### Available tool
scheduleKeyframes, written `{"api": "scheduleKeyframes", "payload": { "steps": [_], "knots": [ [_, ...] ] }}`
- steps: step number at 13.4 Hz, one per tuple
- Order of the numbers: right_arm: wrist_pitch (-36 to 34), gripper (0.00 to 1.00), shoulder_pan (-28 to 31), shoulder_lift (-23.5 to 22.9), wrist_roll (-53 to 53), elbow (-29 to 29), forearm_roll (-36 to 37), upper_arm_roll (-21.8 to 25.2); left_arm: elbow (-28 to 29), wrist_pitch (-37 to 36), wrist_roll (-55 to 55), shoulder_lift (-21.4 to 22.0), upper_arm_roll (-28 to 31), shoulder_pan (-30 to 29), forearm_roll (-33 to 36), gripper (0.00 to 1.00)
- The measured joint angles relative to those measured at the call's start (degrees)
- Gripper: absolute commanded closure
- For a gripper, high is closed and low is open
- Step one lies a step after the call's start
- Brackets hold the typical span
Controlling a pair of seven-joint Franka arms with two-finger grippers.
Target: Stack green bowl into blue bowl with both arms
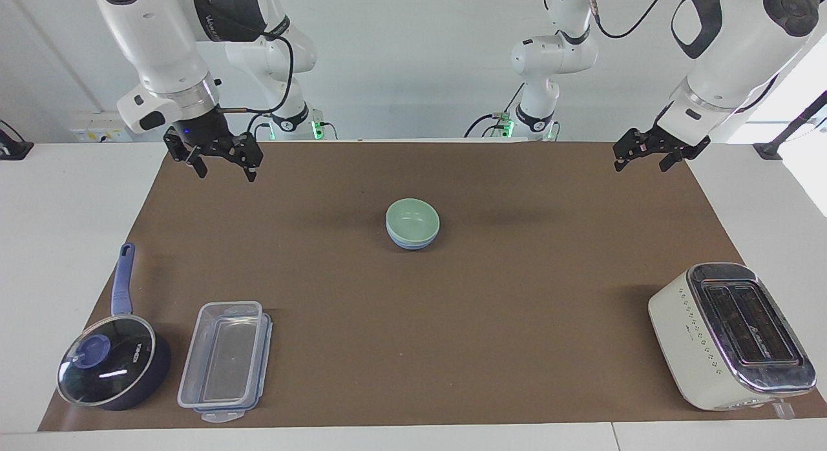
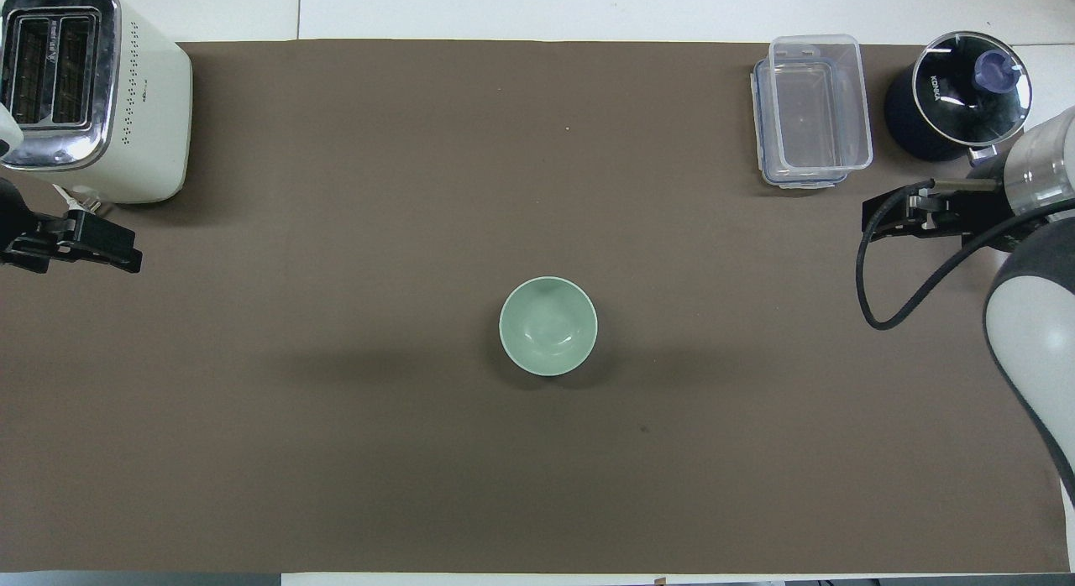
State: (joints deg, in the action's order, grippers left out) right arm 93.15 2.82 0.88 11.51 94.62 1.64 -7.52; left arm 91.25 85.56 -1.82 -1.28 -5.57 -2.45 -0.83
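Sitting nested in the blue bowl (image 1: pixel 413 243), the green bowl (image 1: pixel 413 220) rests mid-mat, both arms well clear. Fingers spread wide and empty, the right gripper (image 1: pixel 221 170) hangs over the brown mat's (image 1: pixel 517 309) corner at the right arm's end; the left gripper (image 1: pixel 641 164), fingers parted and empty, hangs over the corner at its own end.

We read one brand: "KONKA", in white letters on the glass lid of the dark blue saucepan (image 2: pixel 957 95), which stands at the right arm's end of the surface; the facing view shows it on the same lid (image 1: pixel 106 368). The dark lettering on the right arm's upper link is too small for us to make out.
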Motion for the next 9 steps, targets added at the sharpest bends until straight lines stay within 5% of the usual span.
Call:
{"api": "scheduleKeyframes", "payload": {
  "steps": [9],
  "knots": [
    [-0.9,0.0,-2.4,0.1,0.0,0.0,-0.8,4.6,0.0,0.0,0.0,0.0,0.0,0.0,0.0,0.0]
  ]
}}
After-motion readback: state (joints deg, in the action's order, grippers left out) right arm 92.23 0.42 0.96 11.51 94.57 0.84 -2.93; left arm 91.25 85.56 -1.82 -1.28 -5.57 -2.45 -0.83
